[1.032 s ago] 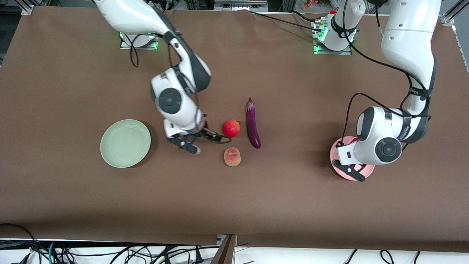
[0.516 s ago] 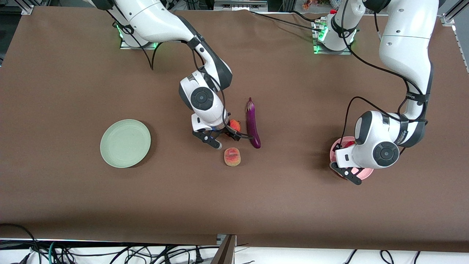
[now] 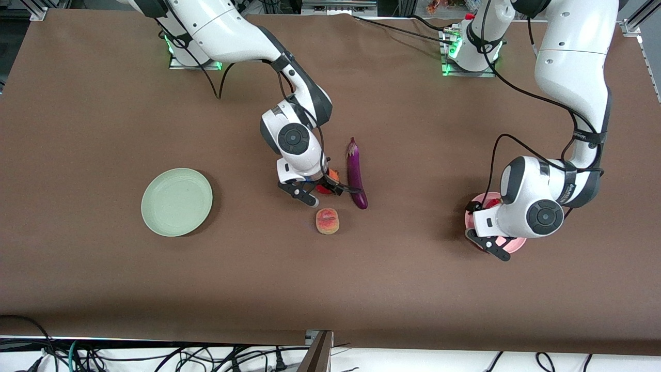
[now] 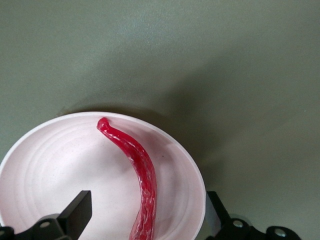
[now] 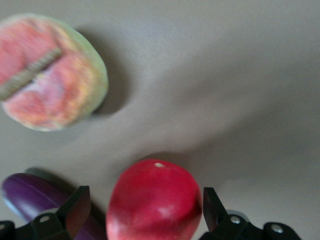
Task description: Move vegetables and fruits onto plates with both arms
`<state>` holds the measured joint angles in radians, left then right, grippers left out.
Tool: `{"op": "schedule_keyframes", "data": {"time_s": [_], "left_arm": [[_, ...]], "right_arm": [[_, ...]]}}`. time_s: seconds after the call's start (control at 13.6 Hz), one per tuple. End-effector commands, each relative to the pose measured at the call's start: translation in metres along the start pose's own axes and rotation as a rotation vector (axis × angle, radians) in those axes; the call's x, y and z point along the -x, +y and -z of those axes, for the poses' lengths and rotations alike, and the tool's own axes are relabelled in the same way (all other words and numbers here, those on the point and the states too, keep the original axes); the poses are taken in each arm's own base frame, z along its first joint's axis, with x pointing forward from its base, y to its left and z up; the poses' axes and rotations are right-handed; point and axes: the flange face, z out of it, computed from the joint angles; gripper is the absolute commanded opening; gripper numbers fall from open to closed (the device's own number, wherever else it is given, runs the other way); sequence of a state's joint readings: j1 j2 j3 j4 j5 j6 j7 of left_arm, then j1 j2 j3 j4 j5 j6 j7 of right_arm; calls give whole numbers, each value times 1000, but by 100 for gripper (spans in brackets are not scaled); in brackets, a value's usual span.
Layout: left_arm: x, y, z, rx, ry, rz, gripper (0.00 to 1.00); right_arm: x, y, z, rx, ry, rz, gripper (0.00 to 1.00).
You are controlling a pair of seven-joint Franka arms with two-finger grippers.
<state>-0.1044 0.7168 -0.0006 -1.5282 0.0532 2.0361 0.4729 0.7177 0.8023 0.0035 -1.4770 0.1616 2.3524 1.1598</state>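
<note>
Red pomegranate [image 5: 154, 200] sits between the spread fingers [image 5: 75, 210] of the right claw [image 3: 311, 193], not yet gripped; the eggplant [image 3: 356, 173] lies just beside it and the peach [image 3: 328, 220] near it on the brown table [image 3: 413, 289]. Left claw [image 3: 486, 235], released, hangs over the pink plate [image 4: 45, 160] where the chili [image 4: 137, 175] lies. Green plate [image 3: 177, 202] stands well apart.

no legible text, label, brand, number or sign on anything in view
</note>
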Motion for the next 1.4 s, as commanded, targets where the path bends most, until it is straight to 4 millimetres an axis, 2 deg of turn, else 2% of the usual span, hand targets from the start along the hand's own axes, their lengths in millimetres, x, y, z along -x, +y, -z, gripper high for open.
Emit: {"op": "schedule_keyframes", "data": {"time_s": [0.0,0.07,0.22,0.37,0.44,0.59,0.74,0.96,1.03,1.11,1.25,1.33], "left_arm": [[5,2,0,63,-15,10,100],[10,6,-5,135,-32,37,100],[17,6,-7,281,-28,103,100],[21,11,6,324,-29,133,100],[21,12,17,317,-17,138,100],[17,23,31,308,-12,143,100],[8,49,33,335,-47,181,100],[-13,97,36,361,-62,233,100],[-24,120,35,365,-56,246,100],[-37,146,34,349,-20,260,100],[-59,205,38,320,13,305,100],[-68,228,40,308,35,362,100]], "right_arm": [[13,4,-13,-13,6,-4,99],[13,5,-13,-12,5,-4,94],[13,5,-12,-12,5,-3,70],[5,5,-2,-17,12,15,46],[-4,6,14,-14,12,16,42],[-42,27,59,63,-36,83,42],[-96,65,108,128,-99,165,42],[-181,144,150,201,-167,317,44],[-206,173,155,218,-172,369,44],[-224,196,151,240,-179,427,44],[-252,232,147,262,-169,475,44],[-266,252,141,269,-160,500,45]]}}
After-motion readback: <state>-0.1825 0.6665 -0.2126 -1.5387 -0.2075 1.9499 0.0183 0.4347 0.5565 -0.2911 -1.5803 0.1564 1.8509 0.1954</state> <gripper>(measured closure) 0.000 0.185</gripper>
